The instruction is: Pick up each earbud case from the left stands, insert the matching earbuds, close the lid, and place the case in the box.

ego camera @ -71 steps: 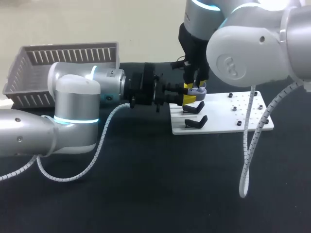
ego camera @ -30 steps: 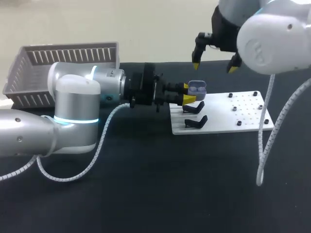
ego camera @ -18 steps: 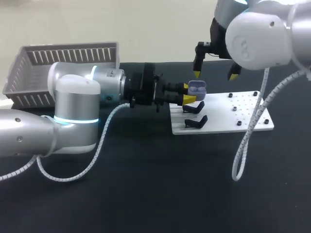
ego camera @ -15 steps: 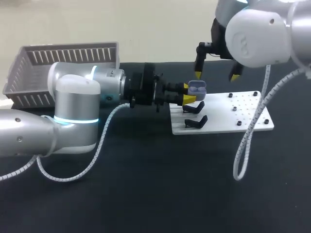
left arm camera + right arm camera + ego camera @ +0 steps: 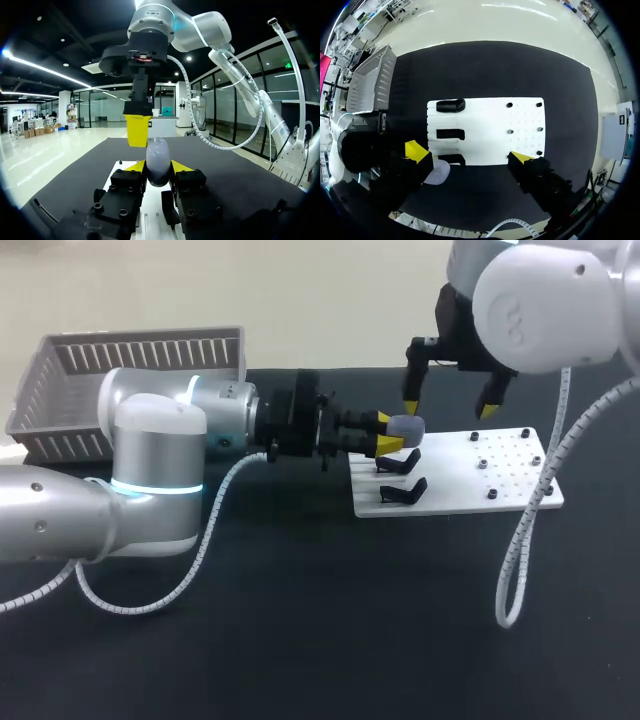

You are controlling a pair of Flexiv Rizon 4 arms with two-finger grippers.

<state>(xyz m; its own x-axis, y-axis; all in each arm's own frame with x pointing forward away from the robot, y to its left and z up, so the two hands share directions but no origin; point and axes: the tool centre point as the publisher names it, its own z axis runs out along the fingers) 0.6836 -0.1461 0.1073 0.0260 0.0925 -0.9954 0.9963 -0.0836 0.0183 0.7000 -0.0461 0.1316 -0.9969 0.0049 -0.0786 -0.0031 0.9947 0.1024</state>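
My left tool (image 5: pixel 388 433) is clamped on the earbud case (image 5: pixel 405 426), whose lid looks shut. It holds the case above the white plate's (image 5: pixel 500 475) edge nearest the box (image 5: pixel 130 355), which sits at the tabletop's far left corner. My right tool (image 5: pixel 446 407) hangs spread and empty just above the case.

The risk I see is that one of its fingers (image 5: pixel 137 131) is so close over the case that swinging away could knock it askew, since I grip only its rounded flanks. An unlatched lid could also pop open.

The left wrist view shows that closeness, as does the head view. Only the right wrist view shows three dark stands (image 5: pixel 450 134).
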